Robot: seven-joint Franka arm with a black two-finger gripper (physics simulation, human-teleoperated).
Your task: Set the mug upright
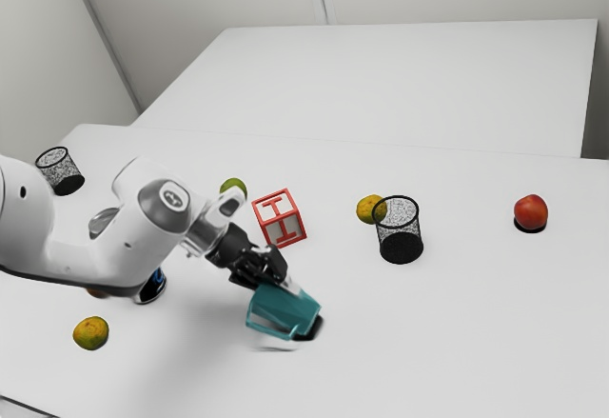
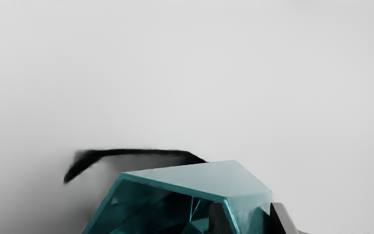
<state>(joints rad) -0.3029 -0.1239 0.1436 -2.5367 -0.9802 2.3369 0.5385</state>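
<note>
The teal, angular mug (image 1: 284, 311) is tilted just beside the tip of the black gripper (image 1: 273, 277) in the exterior view, with a dark shadow at its lower right. In the wrist view the open mouth of the mug (image 2: 177, 187) faces the camera. There the gripper (image 2: 251, 216) is shut on one mug wall, one finger inside the mouth and the other against the outside. The mug's far end and handle cannot be made out.
A red-and-white block (image 1: 280, 218) lies behind the gripper, near a green fruit (image 1: 233, 188). Farther right are an orange fruit (image 1: 369, 209), a black mesh cup (image 1: 399, 232) and a tomato (image 1: 531, 212). Another mesh cup (image 1: 60, 171) and orange (image 1: 91, 333) are at the exterior view's left.
</note>
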